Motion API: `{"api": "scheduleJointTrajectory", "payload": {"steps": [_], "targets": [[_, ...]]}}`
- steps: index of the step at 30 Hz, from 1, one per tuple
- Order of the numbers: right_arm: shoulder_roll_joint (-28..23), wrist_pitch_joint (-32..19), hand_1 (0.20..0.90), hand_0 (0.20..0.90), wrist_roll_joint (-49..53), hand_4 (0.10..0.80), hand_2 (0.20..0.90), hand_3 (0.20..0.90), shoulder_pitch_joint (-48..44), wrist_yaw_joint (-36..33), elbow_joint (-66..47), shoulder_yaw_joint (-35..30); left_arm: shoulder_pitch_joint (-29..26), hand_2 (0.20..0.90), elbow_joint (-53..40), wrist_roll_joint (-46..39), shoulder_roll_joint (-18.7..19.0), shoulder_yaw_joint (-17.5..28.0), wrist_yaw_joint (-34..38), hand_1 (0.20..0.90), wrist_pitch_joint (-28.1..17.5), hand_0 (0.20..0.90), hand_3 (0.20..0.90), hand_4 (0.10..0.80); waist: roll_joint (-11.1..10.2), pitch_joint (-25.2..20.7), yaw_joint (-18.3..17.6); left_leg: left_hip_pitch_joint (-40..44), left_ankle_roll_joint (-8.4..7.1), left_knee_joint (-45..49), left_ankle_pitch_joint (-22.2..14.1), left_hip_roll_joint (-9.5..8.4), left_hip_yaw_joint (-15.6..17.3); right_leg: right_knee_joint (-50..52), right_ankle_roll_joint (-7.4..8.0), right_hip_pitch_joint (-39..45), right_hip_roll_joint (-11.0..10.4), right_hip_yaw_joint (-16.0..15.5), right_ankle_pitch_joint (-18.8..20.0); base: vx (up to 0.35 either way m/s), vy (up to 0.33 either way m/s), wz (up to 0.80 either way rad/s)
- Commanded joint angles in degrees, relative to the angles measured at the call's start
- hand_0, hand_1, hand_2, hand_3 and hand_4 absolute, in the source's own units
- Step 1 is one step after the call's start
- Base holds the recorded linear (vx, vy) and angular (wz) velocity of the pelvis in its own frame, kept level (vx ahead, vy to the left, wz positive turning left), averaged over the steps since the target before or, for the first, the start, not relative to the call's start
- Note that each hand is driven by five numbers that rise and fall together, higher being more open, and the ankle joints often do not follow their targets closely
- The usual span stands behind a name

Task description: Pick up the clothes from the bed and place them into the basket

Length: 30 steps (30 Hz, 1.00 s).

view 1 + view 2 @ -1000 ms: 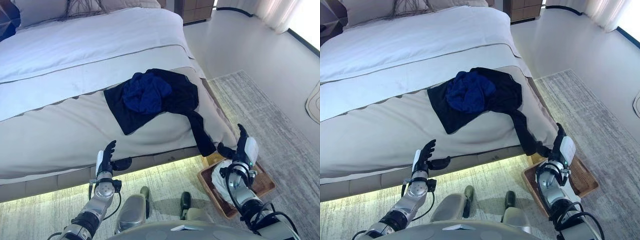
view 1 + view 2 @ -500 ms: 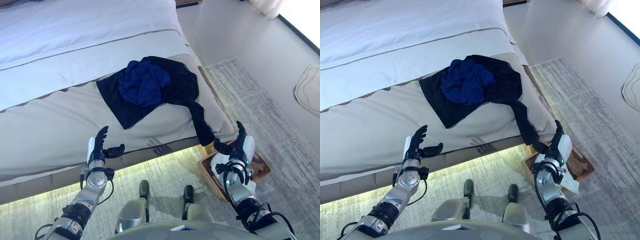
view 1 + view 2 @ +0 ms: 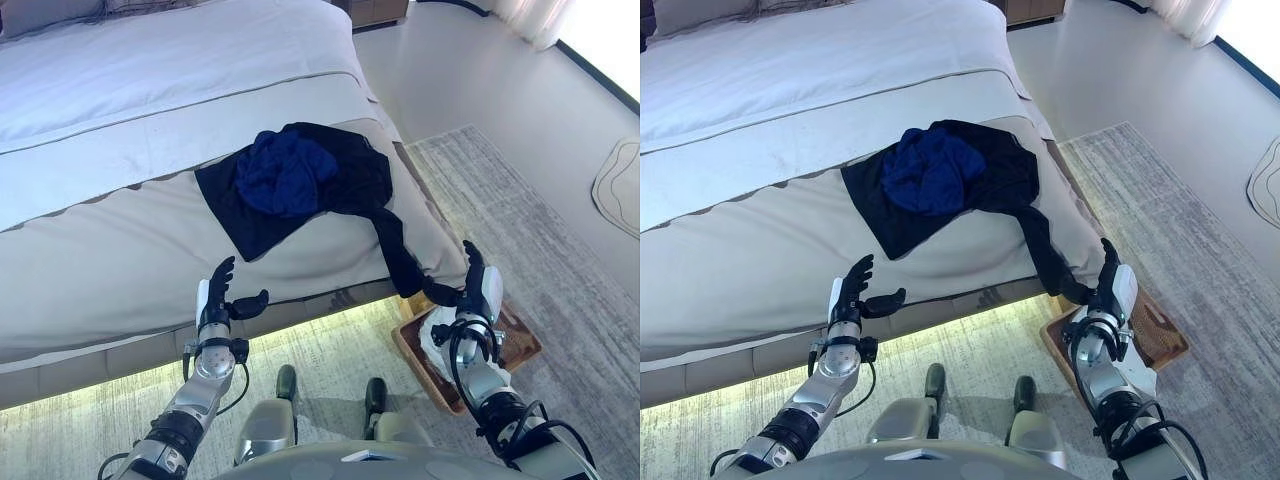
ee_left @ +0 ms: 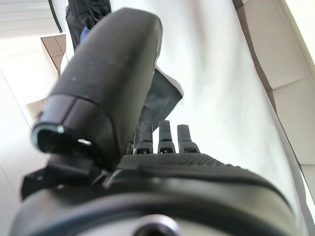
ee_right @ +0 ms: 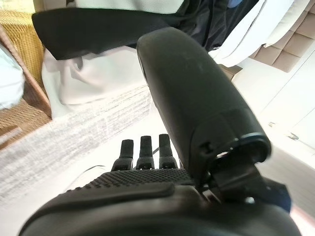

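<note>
A black garment (image 3: 340, 185) lies spread on the foot of the bed (image 3: 120, 250), with a blue garment (image 3: 285, 172) bunched on top. One black sleeve (image 3: 400, 262) hangs over the bed's corner. The wicker basket (image 3: 520, 345) sits on the rug below that corner, with a white cloth (image 3: 438, 338) in it. My left hand (image 3: 216, 305) is open in front of the bed's edge, holding nothing. My right hand (image 3: 472, 290) is open just beside the hanging sleeve's tip and above the basket, empty.
The bed's base glows along its lower edge. A patterned grey rug (image 3: 560, 260) covers the floor to the right. A wooden nightstand (image 3: 375, 10) stands at the far end beside the bed.
The camera has shifted, so the whole scene moved. My left hand rose a little toward the bed's edge. My right hand stays by the sleeve's tip.
</note>
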Motion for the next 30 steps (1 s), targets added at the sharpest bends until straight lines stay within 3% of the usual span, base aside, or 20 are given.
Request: {"api": "scheduleJointTrajectory", "payload": {"steps": [1,3,4,7,8,14,20,26,30], "targets": [[-1.32,-3.94,0.9,0.9,0.06,0.8,0.9,0.9,-3.09,0.81,-2.9,0.12,-2.11,0.9,-5.57,1.56,4.96,-1.06,0.52,0.9,-3.98,0.9,0.9,0.8,-0.56,-3.05,1.12,-1.06,4.41,0.34,-1.52,-2.47,-1.14,18.06,2.27,-1.25,-2.77,1.38,-0.2,0.141,0.15,-0.1],[-1.02,-4.47,0.9,0.9,-0.59,0.8,0.9,0.9,-2.44,1.78,-2.64,-0.28,-1.55,0.9,-5.87,2.01,5.63,-1.1,0.38,0.9,-3.81,0.9,0.9,0.8,-0.18,-3.09,0.9,0.13,4.8,-1.09,-1.32,-3.07,-1.92,24.05,2.65,-4.65,-1.76,1.36,1.54,0.136,0.063,-0.13],[-1.03,-4.03,0.9,0.9,-0.59,0.8,0.9,0.9,-2.24,2.42,-2.97,-0.29,-1.11,0.9,-5.87,2.21,5.93,-0.73,0.08,0.9,-3.51,0.9,0.9,0.8,-0.32,-2.96,0.46,1.1,4.59,-1.82,-1.32,-3.35,-2.62,22.37,2.7,-6.3,-0.92,1.41,2.58,0.151,-0.069,-0.09],[-0.58,-1.92,0.9,0.9,-0.49,0.8,0.9,0.9,-1.82,3.93,-4.74,0.44,-1.45,0.9,-3.77,-0.22,5.82,0.49,-0.4,0.9,-3.9,0.9,0.9,0.8,-0.67,-2.23,-1.58,3.21,3.82,-2.55,-2.54,-2.83,-4.34,13.3,2.83,-9.02,-1.06,3.37,4.72,0.126,-0.134,0.02],[-0.27,-0.09,0.9,0.9,0.34,0.8,0.9,0.9,-1.81,4.26,-5.42,1.38,-2.5,0.9,-3.04,-1.99,5.2,0.57,-1.22,0.9,-2.84,0.9,0.9,0.8,-1.0,-3.0,-1.63,2.41,3.98,-2.76,-2.38,-2.44,-4.0,9.13,2.12,-6.09,0.36,4.87,1.88,0.085,-0.168,0.08],[-0.89,-0.1,0.9,0.9,-0.65,0.8,0.9,0.9,-5.98,7.2,-2.1,3.38,-4.29,0.9,-2.08,-0.11,1.47,-1.77,0.09,0.9,-2.5,0.9,0.9,0.8,-2.29,-4.82,0.31,1.66,3.02,-2.76,-2.45,-2.05,-2.76,-0.02,1.57,-0.78,0.2,2.39,3.02,0.037,-0.094,0.2],[-6.51,4.49,0.9,0.9,-5.03,0.8,0.9,0.9,-8.65,7.05,-8.54,4.3,-3.01,0.9,-4.0,0.23,3.55,-1.39,-1.32,0.9,-1.45,0.9,0.9,0.8,-2.59,-4.95,1.41,2.48,2.89,-2.76,-2.85,-2.02,-3.27,0.36,1.42,0.93,-0.22,0.51,1.97,0.056,-0.012,0.11],[-12.74,16.74,0.9,0.9,-2.83,0.8,0.9,0.9,-30.37,14.95,-8.73,8.7,-5.86,0.9,-2.43,0.95,5.2,-1.97,-3.74,0.9,0.29,0.9,0.9,0.8,-3.26,-4.96,4.04,2.12,2.38,-2.76,-3.04,-2.04,-4.85,-0.03,1.02,1.64,-0.56,-1.46,1.31,0.034,-0.009,0.11],[-15.25,17.67,0.9,0.9,-1.91,0.8,0.9,0.9,-38.66,17.63,-3.98,11.3,-6.41,0.9,-1.61,1.4,5.57,-2.94,-4.85,0.9,0.59,0.9,0.9,0.8,-3.36,-5.4,5.49,1.83,2.22,-2.76,-2.72,-2.22,-5.97,-0.08,0.77,1.92,-0.68,-2.49,1.07,0.074,0.02,0.17]]}}
